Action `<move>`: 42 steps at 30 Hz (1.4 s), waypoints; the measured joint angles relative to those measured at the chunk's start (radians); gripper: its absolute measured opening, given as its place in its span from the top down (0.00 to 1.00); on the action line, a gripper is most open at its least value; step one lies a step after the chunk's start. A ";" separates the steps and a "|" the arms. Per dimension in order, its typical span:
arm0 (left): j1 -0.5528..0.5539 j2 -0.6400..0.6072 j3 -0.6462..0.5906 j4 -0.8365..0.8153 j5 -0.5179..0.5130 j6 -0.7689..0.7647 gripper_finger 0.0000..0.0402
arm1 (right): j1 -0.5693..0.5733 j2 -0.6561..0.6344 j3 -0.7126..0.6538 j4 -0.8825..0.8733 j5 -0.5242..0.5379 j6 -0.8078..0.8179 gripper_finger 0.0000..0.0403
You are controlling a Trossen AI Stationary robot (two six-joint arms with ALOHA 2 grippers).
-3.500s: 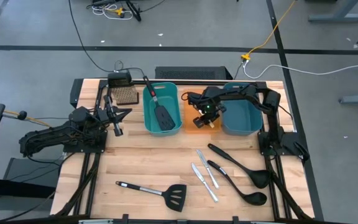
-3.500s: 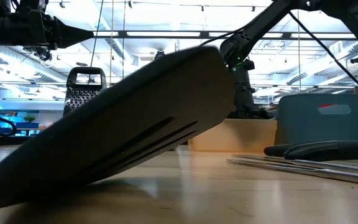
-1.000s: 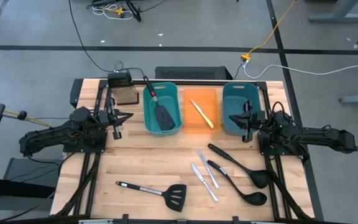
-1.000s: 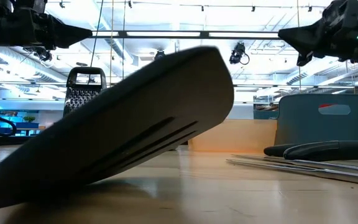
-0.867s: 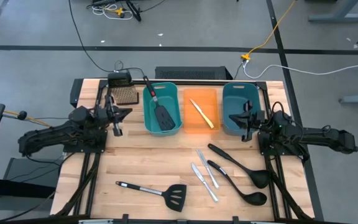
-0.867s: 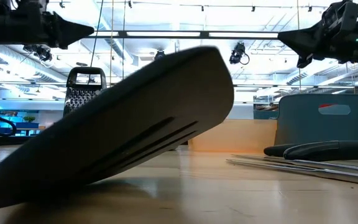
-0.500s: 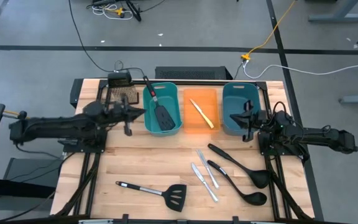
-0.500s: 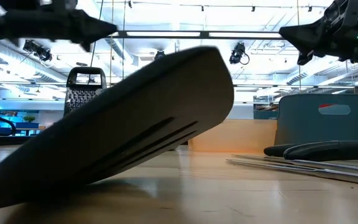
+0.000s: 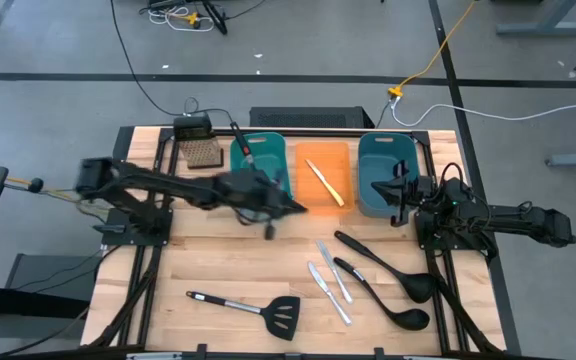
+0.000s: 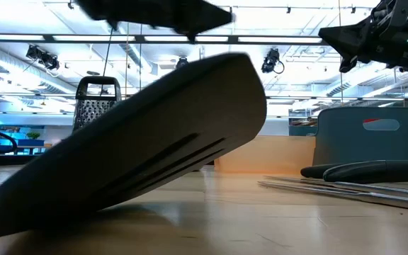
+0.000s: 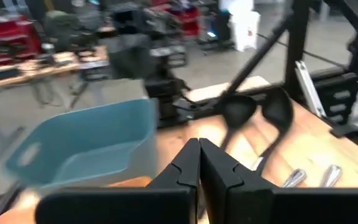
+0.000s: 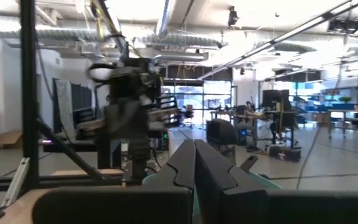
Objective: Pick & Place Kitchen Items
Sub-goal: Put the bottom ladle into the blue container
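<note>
Left arm's jaws point(image 9: 286, 205) have swung over the orange bin point(image 9: 313, 205).

Motion-blurred left gripper point(image 9: 293, 207); spatula point(image 10: 129, 159) blade cut off by frame edge.

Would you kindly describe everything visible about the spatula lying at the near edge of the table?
The spatula lies flat on the bare wooden table, alone near the front edge. Its handle is silvery metal with a black grip end and points toward the left arm's side; the broad black head has slots cut through it and looks like plastic. In the low view the head fills the foreground, tilted up off the wood. Nothing but the table touches it; neither gripper is near.
</note>
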 joint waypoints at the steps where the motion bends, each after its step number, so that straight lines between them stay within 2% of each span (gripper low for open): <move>1: -0.010 0.050 0.045 0.001 0.010 0.004 0.98 | 0.000 0.000 0.000 -0.001 0.009 0.000 0.98; 7: -0.059 0.333 0.309 -0.088 0.037 -0.012 0.90 | 0.000 0.000 0.000 -0.003 0.014 0.002 0.98; 14: -0.114 0.578 0.565 -0.279 0.064 0.016 0.67 | 0.000 0.000 0.001 -0.018 0.012 0.012 0.98; 18: -0.144 0.686 0.664 -0.313 0.034 0.070 0.54 | 0.000 0.000 0.001 -0.026 0.012 0.019 0.98; 22: -0.163 0.783 0.771 -0.316 0.031 0.080 0.46 | 0.000 0.000 0.001 -0.026 0.012 0.020 0.98; 30: -0.179 0.909 0.937 -0.469 0.090 0.119 0.44 | 0.000 0.000 0.001 -0.033 0.011 0.022 0.98; 32: -0.183 0.909 0.944 -0.499 0.082 0.143 0.45 | 0.000 0.000 0.001 -0.033 0.012 0.021 0.98; 36: -0.192 0.916 0.946 -0.490 -0.021 0.191 0.45 | 0.000 0.000 0.001 -0.033 0.012 0.018 0.98; 42: -0.182 0.924 0.946 -0.500 0.020 0.183 0.45 | 0.000 0.000 0.001 -0.038 0.010 0.018 0.98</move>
